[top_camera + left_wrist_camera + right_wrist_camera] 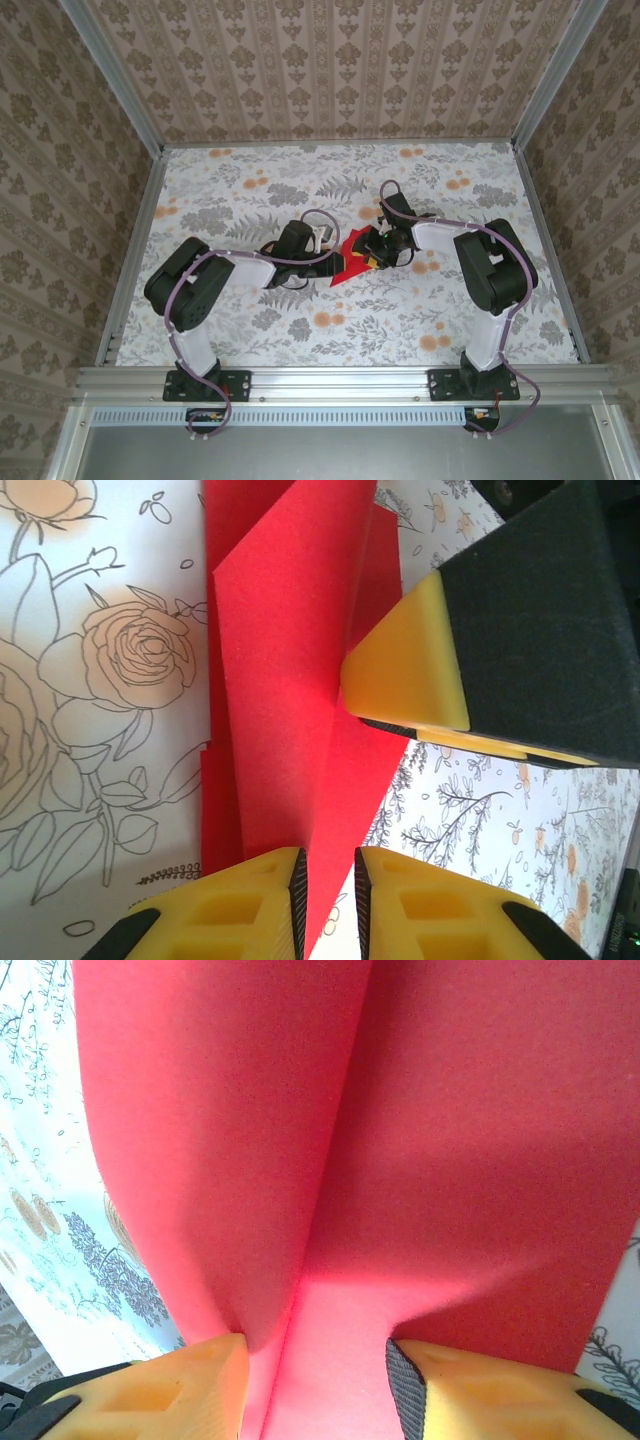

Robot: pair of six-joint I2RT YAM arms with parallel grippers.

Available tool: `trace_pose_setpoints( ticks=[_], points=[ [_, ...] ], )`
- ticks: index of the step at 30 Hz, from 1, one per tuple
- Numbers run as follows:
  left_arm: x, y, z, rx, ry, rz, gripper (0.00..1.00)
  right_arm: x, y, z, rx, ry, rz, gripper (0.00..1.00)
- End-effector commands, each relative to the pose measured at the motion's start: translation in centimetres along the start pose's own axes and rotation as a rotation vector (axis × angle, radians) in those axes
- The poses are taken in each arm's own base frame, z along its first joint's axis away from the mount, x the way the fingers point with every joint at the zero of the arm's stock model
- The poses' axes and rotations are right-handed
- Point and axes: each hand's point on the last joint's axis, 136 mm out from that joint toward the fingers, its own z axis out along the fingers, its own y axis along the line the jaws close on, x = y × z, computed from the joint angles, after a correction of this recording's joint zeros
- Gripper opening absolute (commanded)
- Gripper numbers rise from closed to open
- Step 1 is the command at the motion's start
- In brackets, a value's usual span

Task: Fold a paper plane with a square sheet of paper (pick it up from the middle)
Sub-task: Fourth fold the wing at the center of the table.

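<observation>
Status: the bright red matte paper sheet (350, 258), already folded into a creased, pointed shape, sits about at the centre of the floral-print table top (240, 320). Its point aims toward the near edge of the table, and the flaps stand up off the surface.

Left gripper (328, 865): just left of table centre. The jaws are down to a narrow slit with a raised flap of the red paper sheet running through it. At the tips the flap nearly fills the gap, but this isn't a pinch on the flap. The yellow pads (265, 900) sit either side.

Right gripper (318, 1360): just right of table centre, jaws apart at roughly mid width. A crease of the sheet runs down into the gap. The bulging flap lies against one yellow pad (170, 1385), and the flatter side runs past the other. Can't tell whether the pads bear on it.

From the left wrist camera, one yellow fingertip (405, 670) of the right gripper touches the flap from the side.
</observation>
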Motion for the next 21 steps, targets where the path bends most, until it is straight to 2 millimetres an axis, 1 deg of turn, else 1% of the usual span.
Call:
trace_pose_setpoints(
  ticks=[1,9,11,14,15,17,19,21],
  points=[
    [-0.5,0.6,0.3,-0.021,-0.004,-0.008,0.22,4.4,-14.6,2.9,0.494,0.093,0.176,0.46],
    [-0.7,0.6,0.4,-0.02,-0.003,-0.005,0.22,4.4,-14.5,2.9,0.488,0.095,0.175,0.44],
    [-0.7,0.4,0.4,-0.014,-0.002,-0.002,0.21,4.2,-13.9,2.9,0.459,0.096,0.165,0.44],
    [-0.7,0.2,0.3,-0.006,0.0,0.002,0.2,3.6,-11.4,2.7,0.361,0.085,0.131,0.45],
    [-0.6,0.2,0.3,-0.006,0.003,0.003,0.2,3.2,-10.0,2.3,0.319,0.076,0.106,0.45],
    [-0.6,0.0,0.2,0.001,0.003,0.007,0.2,2.3,-7.1,1.4,0.225,0.05,0.054,0.46],
    [-0.6,0.0,0.2,0.003,0.003,0.009,0.19,1.5,-4.3,0.0,0.144,0.022,-0.008,0.47],
    [-0.6,-0.2,0.2,0.01,0.001,0.012,0.19,1.0,-1.9,-1.3,0.077,0.0,-0.061,0.47]
  ],
)
